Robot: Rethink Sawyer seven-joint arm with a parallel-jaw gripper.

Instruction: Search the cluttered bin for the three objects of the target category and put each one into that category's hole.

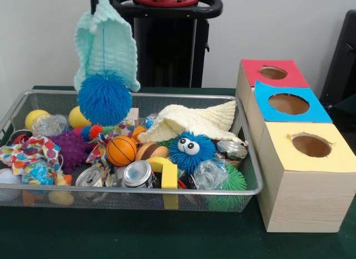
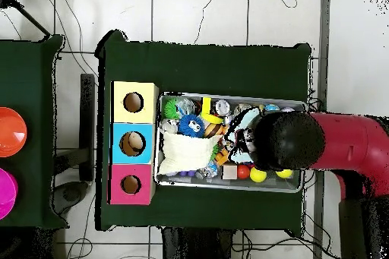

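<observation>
Front view has my claw (image 1: 103,0) up at the top edge, clamped on a mint knitted cloth (image 1: 105,44) that hangs down over the wire basket (image 1: 253,175). A blue spiky ball (image 1: 104,99) dangles on a thin blue string in front of the cloth, above the basket's far rim.

Under it the basket is packed. A cream knitted cloth (image 1: 192,122) is draped across the far right part, and just in front of it sits a blue fuzzy ball with googly eyes (image 1: 191,150). Toward the middle there's a mini basketball (image 1: 120,150), with a purple spiky ball (image 1: 69,149) to its left and a yellow ball (image 1: 35,118) in the far left corner. Two cans (image 1: 137,174) lie by the near rim, next to a yellow block (image 1: 168,176), and a green spiky ball (image 1: 233,180) sits in the near right corner.

Right of the basket, three wooden boxes stand touching in a row, each with a round hole on top: yellow top (image 1: 308,147) nearest, blue top (image 1: 289,103) in the middle, red top (image 1: 272,73) farthest.

Everything is on a dark green tablecloth (image 1: 139,236), white wall behind. From overhead, my arm (image 2: 334,143) covers the basket's right end, and the floor is pale tile.
</observation>
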